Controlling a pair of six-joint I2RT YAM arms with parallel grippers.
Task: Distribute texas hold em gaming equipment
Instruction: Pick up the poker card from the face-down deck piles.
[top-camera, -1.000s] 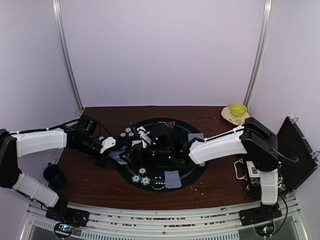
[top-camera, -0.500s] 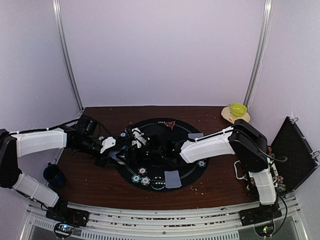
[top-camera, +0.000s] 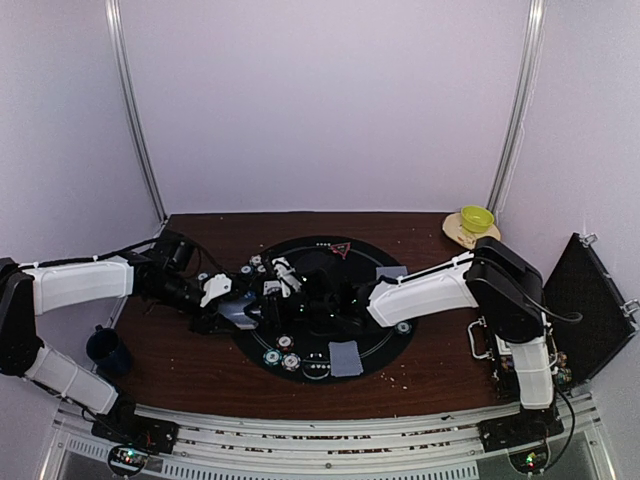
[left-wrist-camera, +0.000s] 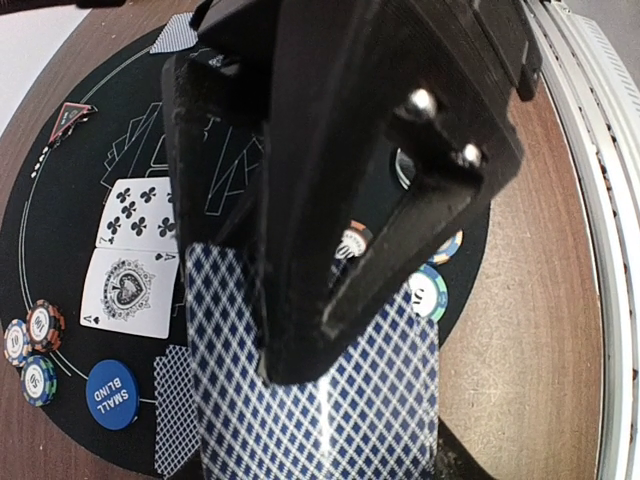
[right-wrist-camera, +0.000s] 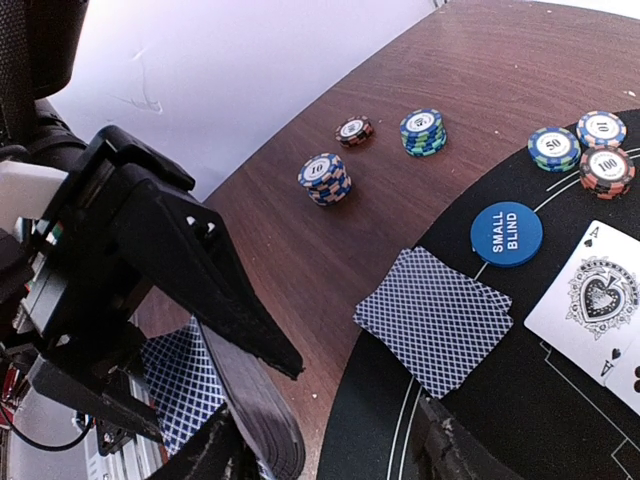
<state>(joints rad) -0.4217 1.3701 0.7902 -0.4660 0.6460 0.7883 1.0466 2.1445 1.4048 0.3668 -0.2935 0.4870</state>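
Observation:
My left gripper (top-camera: 243, 312) (left-wrist-camera: 335, 395) is shut on a deck of blue-diamond-backed cards (left-wrist-camera: 385, 420), held over the left edge of the black round mat (top-camera: 375, 340). The deck also shows in the right wrist view (right-wrist-camera: 250, 415). My right gripper (top-camera: 286, 300) (right-wrist-camera: 330, 465) is open, its fingers (right-wrist-camera: 450, 450) just right of the deck. Face-down cards (right-wrist-camera: 435, 318), a blue small-blind disc (right-wrist-camera: 507, 233) and a face-up ace of spades (right-wrist-camera: 590, 298) lie on the mat. A seven of clubs (left-wrist-camera: 140, 213) lies beside the ace. The red triangle marker (top-camera: 341, 249) is at the far rim.
Chip stacks stand on the wood left of the mat (right-wrist-camera: 325, 178) and on it (right-wrist-camera: 553, 147). More face-down cards (top-camera: 345, 357) and chips (top-camera: 281, 357) lie at the near rim. A yellow-green bowl (top-camera: 476, 218) is back right, a dark mug (top-camera: 105, 347) left, a black case (top-camera: 590, 300) right.
My right arm reached left toward the deck, then eased back slightly to the right. My left arm has held the deck almost still.

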